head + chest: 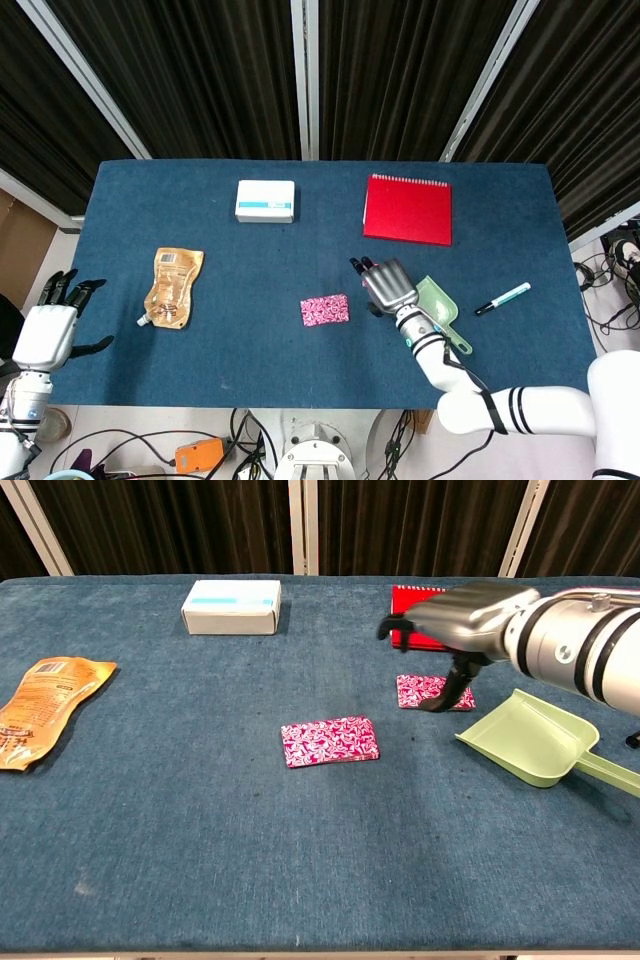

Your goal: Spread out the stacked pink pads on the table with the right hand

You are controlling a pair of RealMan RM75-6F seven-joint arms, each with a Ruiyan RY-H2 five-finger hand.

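One pink patterned pad (330, 741) (325, 309) lies flat in the middle of the blue table (200, 830). A second pink pad (423, 691) lies flat to its right, just in front of the red notebook; the head view hides it under my hand. My right hand (455, 620) (385, 285) hovers above this second pad with fingers spread and holds nothing, its thumb hanging down by the pad's right edge. My left hand (55, 325) hangs off the table's left edge, fingers apart and empty.
A red notebook (407, 209) (400, 598) lies behind the right hand. A green dustpan (535, 738) (440, 305) sits right of the second pad, with a marker (502, 298) beyond it. A white box (232, 606) stands at the back and an orange pouch (45, 708) lies far left.
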